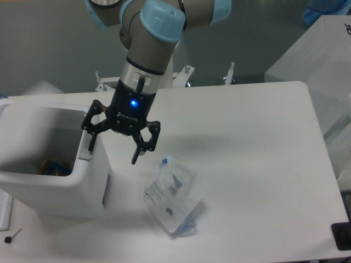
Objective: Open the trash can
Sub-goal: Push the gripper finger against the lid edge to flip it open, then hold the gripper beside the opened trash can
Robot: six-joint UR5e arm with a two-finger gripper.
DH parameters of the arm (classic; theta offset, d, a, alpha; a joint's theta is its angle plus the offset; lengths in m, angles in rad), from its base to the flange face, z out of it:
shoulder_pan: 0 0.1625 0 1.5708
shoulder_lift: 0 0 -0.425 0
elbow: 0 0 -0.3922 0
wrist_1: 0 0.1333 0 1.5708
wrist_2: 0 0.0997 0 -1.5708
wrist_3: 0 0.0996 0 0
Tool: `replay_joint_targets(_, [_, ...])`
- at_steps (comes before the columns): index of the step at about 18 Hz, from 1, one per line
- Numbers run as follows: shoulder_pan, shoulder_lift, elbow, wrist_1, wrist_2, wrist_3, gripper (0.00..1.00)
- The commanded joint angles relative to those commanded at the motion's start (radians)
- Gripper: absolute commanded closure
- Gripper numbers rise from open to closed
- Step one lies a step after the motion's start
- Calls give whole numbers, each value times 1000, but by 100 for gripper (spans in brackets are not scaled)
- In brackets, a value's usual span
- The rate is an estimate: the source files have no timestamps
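Note:
The white trash can [82,189] stands at the table's left edge. Its lid is up, seen only as a pale blur at the back left [38,87], and the inside shows with some coloured items at the bottom [52,167]. The grey push tab [86,149] sits on the can's right rim. My gripper [113,148] is open and empty. Its left fingertip [91,142] is on or just above the tab, and its right finger hangs beside the can over the table.
A small clear plastic bag with blue print [171,194] lies on the white table [247,142] right of the can. A small black part [8,239] lies at the front left. White boxes [323,60] stand beyond the table's right side.

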Motion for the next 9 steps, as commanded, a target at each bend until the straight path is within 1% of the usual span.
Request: replay_joint_targets(9, [2,11,25,-5,-3,-8,0])
